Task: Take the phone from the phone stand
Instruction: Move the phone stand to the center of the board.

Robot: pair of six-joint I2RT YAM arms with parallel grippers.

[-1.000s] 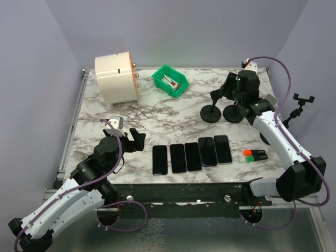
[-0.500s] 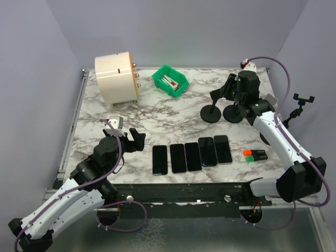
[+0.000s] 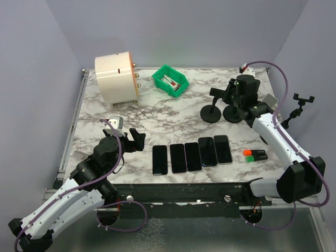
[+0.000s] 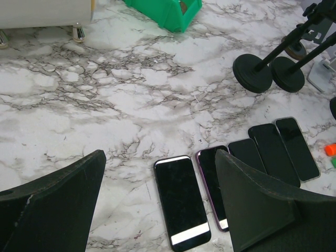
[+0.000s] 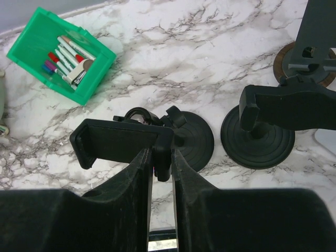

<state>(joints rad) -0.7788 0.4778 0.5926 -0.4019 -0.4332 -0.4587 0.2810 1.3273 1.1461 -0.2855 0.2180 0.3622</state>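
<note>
Squeezing the phone stand (image 5: 119, 143), right pincer (image 5: 161, 157) clamped on it, left pincer (image 4: 160, 157) apart near phones (image 3: 191, 156)

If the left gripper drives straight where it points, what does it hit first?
Most likely nothing close by; the open left gripper points nearly level, well above the row of phones on the table. Depth is hard to judge.

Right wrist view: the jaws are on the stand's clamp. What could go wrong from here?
The right gripper pinches the clamp itself, so pulling may tip or drag that stand rather than free anything. The second stand sits close beside it, so a sideways swing could knock it over.
</note>
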